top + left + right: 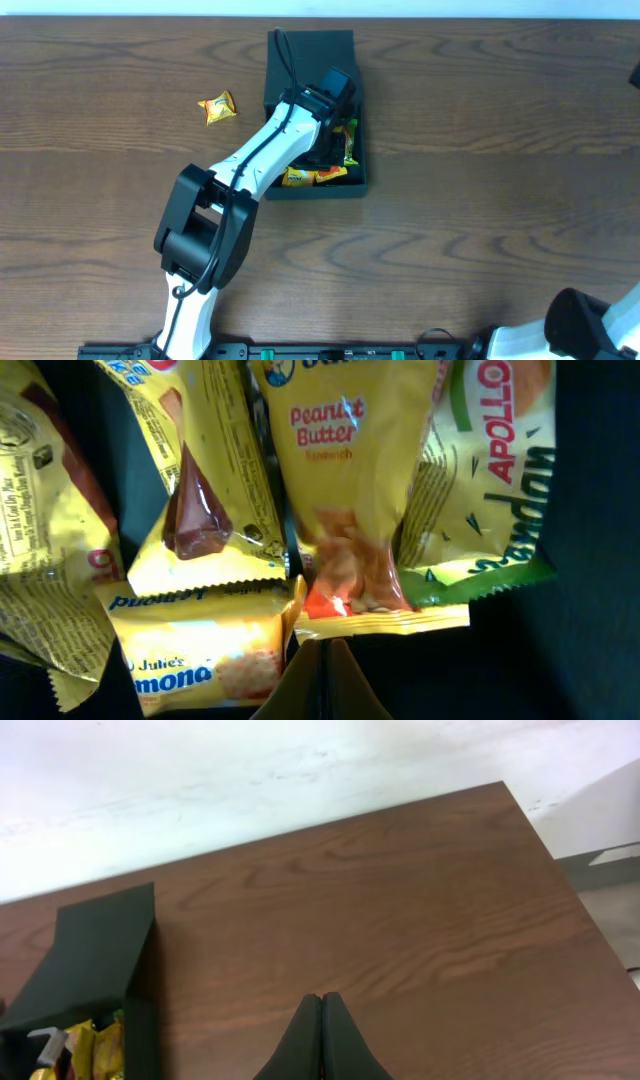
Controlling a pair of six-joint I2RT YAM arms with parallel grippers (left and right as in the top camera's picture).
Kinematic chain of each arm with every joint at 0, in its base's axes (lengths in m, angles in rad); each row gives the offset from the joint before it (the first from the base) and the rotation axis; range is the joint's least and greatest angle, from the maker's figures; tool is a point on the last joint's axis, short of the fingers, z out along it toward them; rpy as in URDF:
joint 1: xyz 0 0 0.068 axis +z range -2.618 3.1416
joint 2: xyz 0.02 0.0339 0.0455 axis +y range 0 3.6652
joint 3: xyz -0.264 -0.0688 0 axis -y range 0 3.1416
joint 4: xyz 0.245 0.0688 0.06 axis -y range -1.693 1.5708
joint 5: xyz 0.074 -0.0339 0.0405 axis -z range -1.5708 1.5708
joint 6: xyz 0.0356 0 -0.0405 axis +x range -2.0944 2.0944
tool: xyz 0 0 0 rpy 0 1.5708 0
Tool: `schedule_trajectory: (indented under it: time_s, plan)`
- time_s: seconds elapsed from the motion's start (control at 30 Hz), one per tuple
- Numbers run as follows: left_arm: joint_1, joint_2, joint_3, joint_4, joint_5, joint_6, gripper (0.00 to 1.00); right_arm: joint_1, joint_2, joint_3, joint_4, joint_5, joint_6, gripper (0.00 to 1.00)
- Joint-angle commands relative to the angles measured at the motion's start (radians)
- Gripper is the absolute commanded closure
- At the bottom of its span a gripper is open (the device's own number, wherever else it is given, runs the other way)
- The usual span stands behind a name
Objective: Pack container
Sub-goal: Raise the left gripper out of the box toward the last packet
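Several snack packets (pixel 345 490) are packed in the container (pixel 312 55) at twelve o'clock; one loose packet (pixel 217 107) (ten o'clock) is left outside. The left gripper (pixel 322 652) is seen clenched inside the box, the right gripper (pixel 322 1008) clenched empty.

Matt card, glossy film, grained wood.
Container (pixel 320 50) matt dark card; packets (pixel 345 490) shiny crinkled plastic; table (pixel 480 150) smooth grained wood.
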Motion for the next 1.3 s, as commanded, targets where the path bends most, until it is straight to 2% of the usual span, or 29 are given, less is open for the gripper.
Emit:
schedule_trajectory:
  time_s: [0.0, 0.4, 0.87, 1.13, 1.27]
  plan:
    - [-0.005, -0.01, -0.034, 0.001, 0.003, 0.016, 0.94, -0.006, 0.002, -0.001, 0.003, -0.011, -0.011, 0.98]
    - [-0.01, -0.004, -0.114, 0.045, -0.029, 0.01, 0.94, -0.006, 0.002, -0.001, 0.002, -0.011, -0.01, 0.98]
    - [0.0, -0.004, -0.119, -0.024, -0.207, -0.088, 0.94, -0.006, 0.002, -0.001, 0.002, -0.011, -0.01, 0.98]
    - [0.0, -0.005, -0.108, -0.016, -0.136, -0.087, 0.94, -0.006, 0.002, -0.001, 0.002, -0.011, -0.01, 0.98]
    - [0.0, -0.032, -0.027, -0.031, -0.112, -0.079, 0.94, -0.006, 0.002, -0.001, 0.002, -0.011, -0.01, 0.98]
